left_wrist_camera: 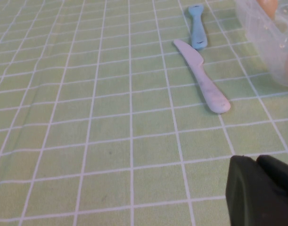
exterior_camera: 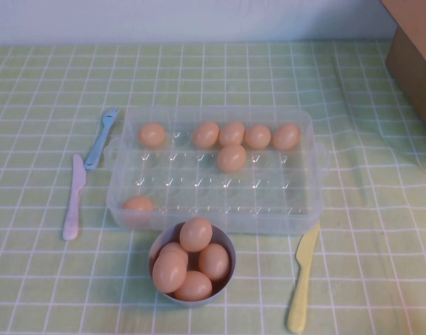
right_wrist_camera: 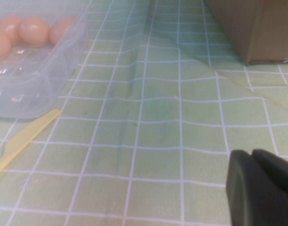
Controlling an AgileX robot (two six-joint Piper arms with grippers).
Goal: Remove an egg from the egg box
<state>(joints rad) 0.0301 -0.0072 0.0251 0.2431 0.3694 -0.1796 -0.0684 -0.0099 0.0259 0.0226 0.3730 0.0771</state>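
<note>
The clear plastic egg box [exterior_camera: 307, 183] lies mid-table with several pale orange eggs in it: a back row, one egg [exterior_camera: 231, 158] just in front of that row, and one [exterior_camera: 137, 204] at the near left corner. Neither arm shows in the high view. My left gripper [left_wrist_camera: 256, 158] is shut and empty, low over the cloth left of the box, whose corner [left_wrist_camera: 268, 40] shows in the left wrist view. My right gripper [right_wrist_camera: 251, 151] is shut and empty, right of the box [right_wrist_camera: 37, 84].
A small grey bowl [exterior_camera: 227, 241] with several eggs stands in front of the box. A blue fork [exterior_camera: 101, 137] and a pale pink knife [exterior_camera: 74, 197] lie to the left, a yellow knife [exterior_camera: 301, 279] at the front right. A cardboard box [exterior_camera: 411, 56] stands at the back right.
</note>
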